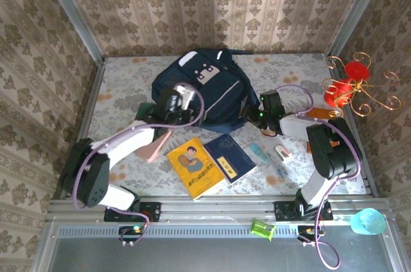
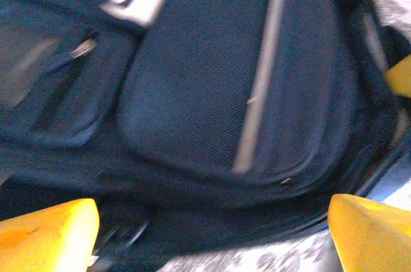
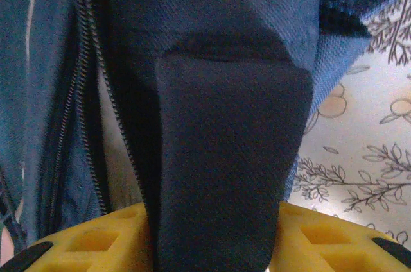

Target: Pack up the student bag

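The student bag [image 1: 215, 89], dark navy with a white-and-grey patch, lies at the table's back centre. My left gripper [image 1: 178, 97] hovers at its near-left side. In the left wrist view the bag's front pocket [image 2: 192, 92] lies just ahead, and the left gripper [image 2: 212, 237] stands open, its yellow fingers [image 2: 45, 237] far apart at the frame's corners. My right gripper [image 1: 252, 113] is at the bag's near-right corner. In the right wrist view a dark padded strap [image 3: 225, 156] of the bag fills the gap between the yellow fingers [image 3: 90, 243]; the right gripper [image 3: 215, 249] is shut on it, beside an open zip [image 3: 83, 92].
In front of the bag lie a yellow book [image 1: 196, 167], a navy notebook [image 1: 230, 158], a pink item [image 1: 157, 145] under the left arm, and small pens and erasers [image 1: 260, 152]. A gold stand with red ornaments [image 1: 350, 86] stands at the right; a teal cup [image 1: 367, 222] sits off the table's front.
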`<action>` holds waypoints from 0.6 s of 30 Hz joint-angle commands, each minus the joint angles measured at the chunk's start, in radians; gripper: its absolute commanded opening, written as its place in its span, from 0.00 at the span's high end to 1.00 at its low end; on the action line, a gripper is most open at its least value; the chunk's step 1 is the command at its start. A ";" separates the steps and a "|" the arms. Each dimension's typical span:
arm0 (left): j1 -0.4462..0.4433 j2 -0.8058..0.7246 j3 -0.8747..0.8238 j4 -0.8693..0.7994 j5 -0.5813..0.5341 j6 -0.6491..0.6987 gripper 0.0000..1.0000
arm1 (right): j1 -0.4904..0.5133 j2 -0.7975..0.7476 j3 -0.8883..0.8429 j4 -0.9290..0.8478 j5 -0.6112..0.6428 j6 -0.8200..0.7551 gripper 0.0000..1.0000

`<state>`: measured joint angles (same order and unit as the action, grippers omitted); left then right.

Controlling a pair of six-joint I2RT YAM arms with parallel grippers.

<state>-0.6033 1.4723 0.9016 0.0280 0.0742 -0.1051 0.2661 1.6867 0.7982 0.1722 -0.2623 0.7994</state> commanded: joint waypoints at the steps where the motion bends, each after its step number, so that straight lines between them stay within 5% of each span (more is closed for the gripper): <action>1: -0.067 0.151 0.157 -0.114 -0.058 0.138 0.07 | -0.003 0.027 -0.017 0.043 -0.045 0.014 0.53; 10: -0.156 0.513 0.527 -0.292 -0.211 0.297 0.09 | -0.009 0.053 -0.033 0.094 -0.074 0.034 0.53; 18: -0.137 0.609 0.640 -0.332 -0.227 0.296 0.51 | -0.015 0.058 -0.058 0.112 -0.092 0.039 0.55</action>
<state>-0.7597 2.0926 1.5185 -0.2634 -0.1123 0.1802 0.2550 1.7283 0.7647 0.2863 -0.3279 0.8333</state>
